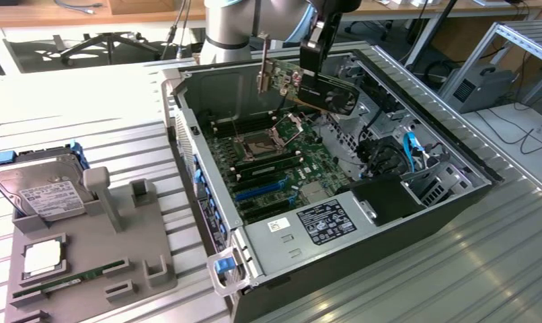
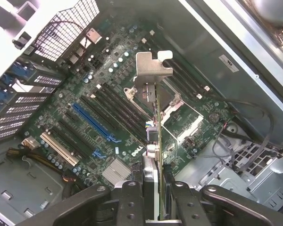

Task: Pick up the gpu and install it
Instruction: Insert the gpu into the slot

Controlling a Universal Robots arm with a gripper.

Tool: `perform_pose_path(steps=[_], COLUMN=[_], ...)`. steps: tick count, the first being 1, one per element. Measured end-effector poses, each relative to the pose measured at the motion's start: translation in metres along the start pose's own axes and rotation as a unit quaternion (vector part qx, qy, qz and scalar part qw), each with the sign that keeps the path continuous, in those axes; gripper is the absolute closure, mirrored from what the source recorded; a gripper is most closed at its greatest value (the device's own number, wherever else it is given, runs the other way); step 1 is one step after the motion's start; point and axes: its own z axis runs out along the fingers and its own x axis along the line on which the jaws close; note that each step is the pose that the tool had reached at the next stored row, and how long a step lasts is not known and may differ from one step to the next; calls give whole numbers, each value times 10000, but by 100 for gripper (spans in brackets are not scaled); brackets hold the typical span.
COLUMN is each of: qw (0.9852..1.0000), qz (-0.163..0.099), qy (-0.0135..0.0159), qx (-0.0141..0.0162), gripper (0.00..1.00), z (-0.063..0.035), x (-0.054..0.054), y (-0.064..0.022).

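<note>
gpu [image 1: 318, 93] clamped in fingers [image 2: 131, 203] above motherboard [image 1: 276, 171], open case [image 1: 212, 94] walls around, cables [image 1: 377, 156] beside

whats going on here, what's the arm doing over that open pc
The robot arm's gripper is shut on the gpu, holding it in the air above the motherboard inside the open computer case. The card is not yet seated in a slot. A hard drive and a RAM stick sit in the grey holder beside the case.
</note>
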Motion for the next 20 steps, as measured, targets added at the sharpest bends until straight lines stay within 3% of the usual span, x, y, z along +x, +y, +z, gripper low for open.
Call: perform_pose_path(steps=[20], qw=[9994], qz=[-359], qy=[-11], qx=[-11], gripper=[73], z=[0], x=[0], y=[0])
